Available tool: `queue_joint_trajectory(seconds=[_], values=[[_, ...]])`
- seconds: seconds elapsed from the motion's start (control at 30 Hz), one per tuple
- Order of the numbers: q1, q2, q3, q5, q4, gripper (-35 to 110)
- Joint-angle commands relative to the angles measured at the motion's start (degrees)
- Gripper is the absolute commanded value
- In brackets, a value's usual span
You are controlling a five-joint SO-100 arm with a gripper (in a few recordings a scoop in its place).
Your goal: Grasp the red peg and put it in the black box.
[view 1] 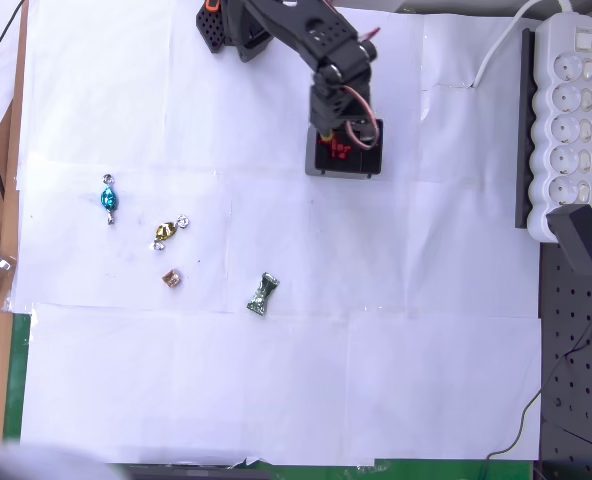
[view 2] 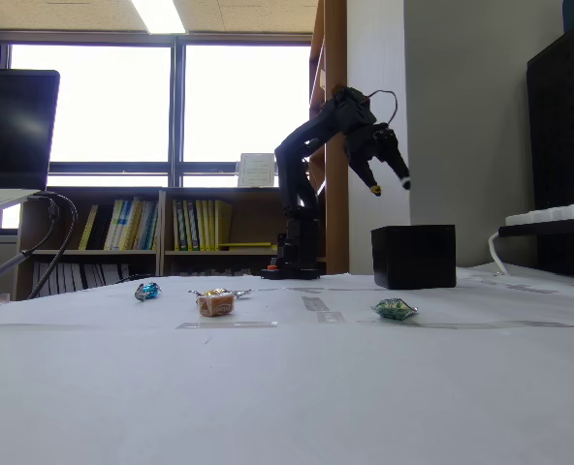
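The black box (view 1: 344, 173) stands on the white paper near the arm's base; the fixed view shows it as a dark cube (view 2: 413, 257). Seen from overhead, small red pieces, the red peg (view 1: 335, 151) among them, lie inside the box. My gripper (view 1: 342, 134) hangs directly over the box. In the fixed view the gripper (view 2: 390, 186) is well above the box's rim, pointing down, its yellow-tipped and white-tipped fingers spread apart with nothing between them.
Wrapped candies lie left of the box: blue (view 1: 108, 198), gold (view 1: 166, 232), brown (view 1: 171, 278) and green (view 1: 262, 295). A white power strip (view 1: 566, 120) and a black adapter (view 1: 586, 240) line the right edge.
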Motion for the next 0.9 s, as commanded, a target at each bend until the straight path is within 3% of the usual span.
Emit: queue_joint_trajectory(seconds=[0.0, 0.2, 0.47, 0.87], values=[[4.9, -12.0, -6.4, -7.7, -13.2, 0], [11.7, -26.6, -27.2, -20.0, -28.7, 0], [16.3, -47.6, -57.1, -29.9, -38.6, 0], [24.7, -61.2, -73.4, -32.1, -41.2, 0]])
